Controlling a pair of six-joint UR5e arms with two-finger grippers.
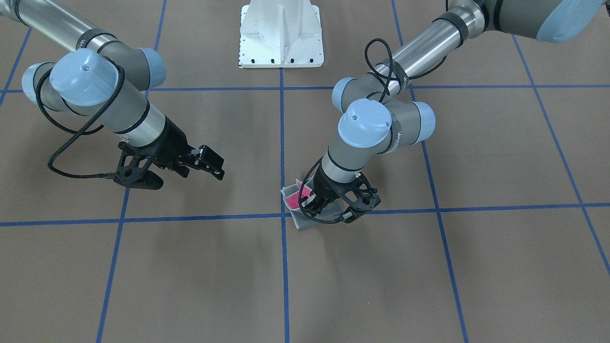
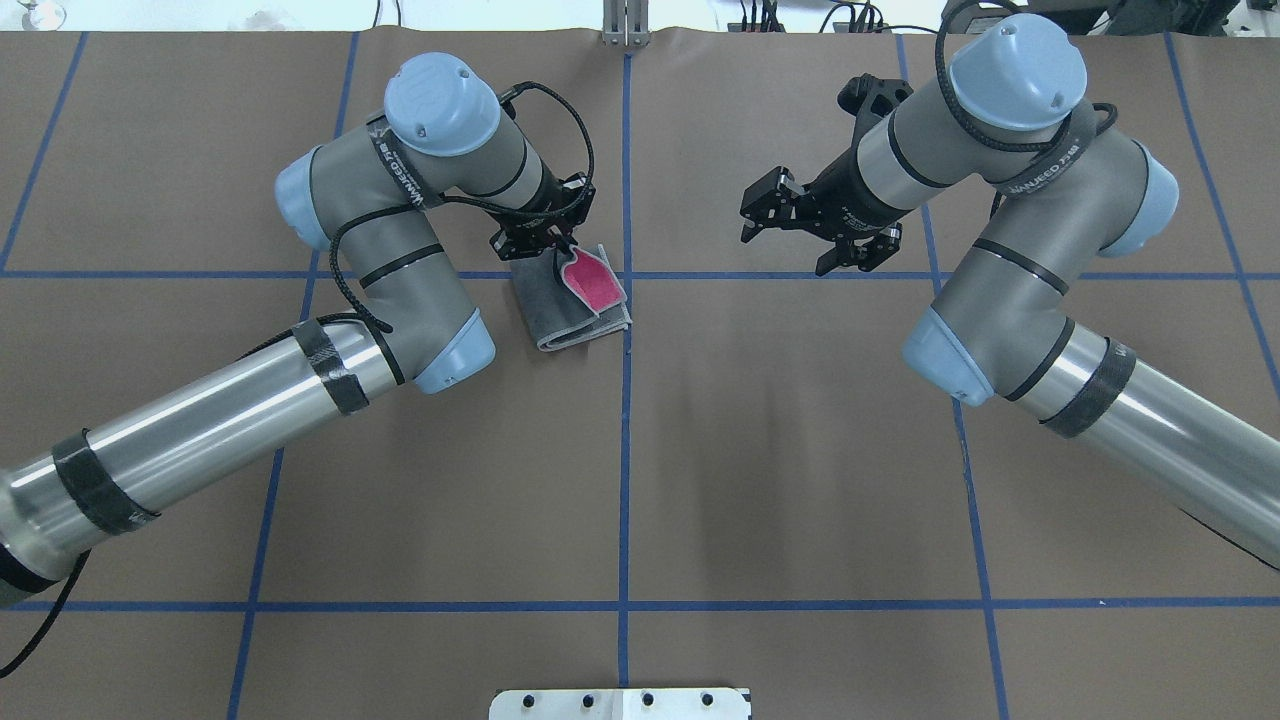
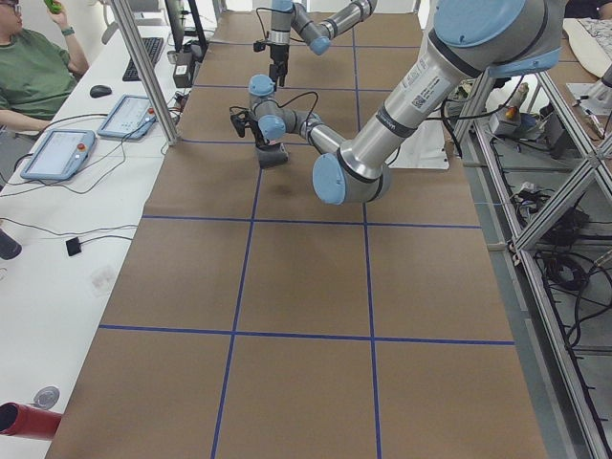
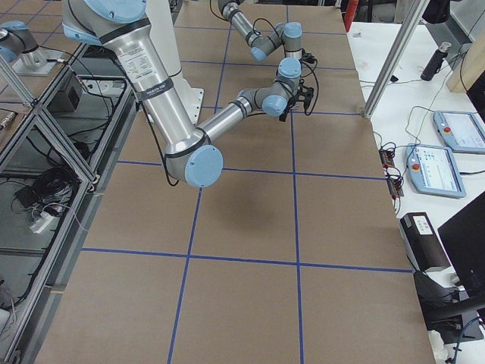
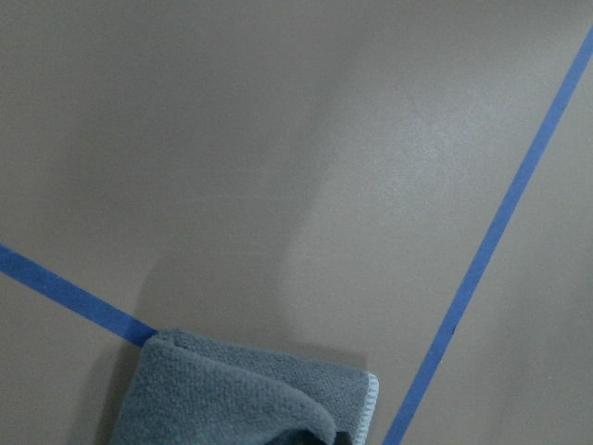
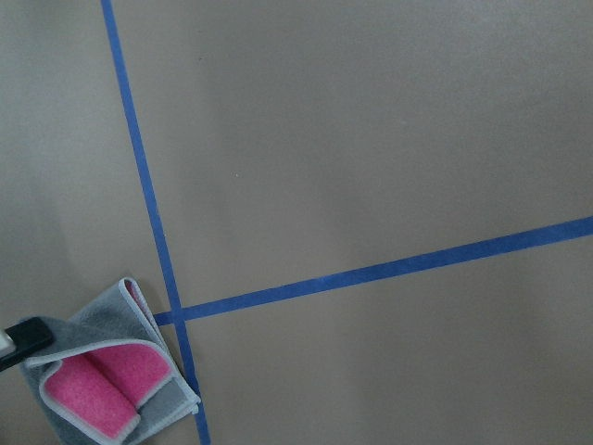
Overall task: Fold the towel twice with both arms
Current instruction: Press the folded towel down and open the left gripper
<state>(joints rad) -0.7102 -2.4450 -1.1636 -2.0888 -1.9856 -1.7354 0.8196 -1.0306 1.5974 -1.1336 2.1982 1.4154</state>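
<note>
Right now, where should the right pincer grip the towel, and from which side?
Probably the pink flap of the towel, at its edge by the blue line, from the robot's right: it curls off the table facing the open right pincer; the left pincer holds the far corner.

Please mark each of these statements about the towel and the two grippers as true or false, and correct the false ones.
1. The left gripper is closed on the towel. True.
2. The right gripper also holds the towel. False: it is open and hangs over the bare table, apart from the towel.
3. Only the grey side of the towel shows. False: the pink face shows on the turned-up flap.
4. The towel lies beside a crossing of blue tape lines. True.
</note>
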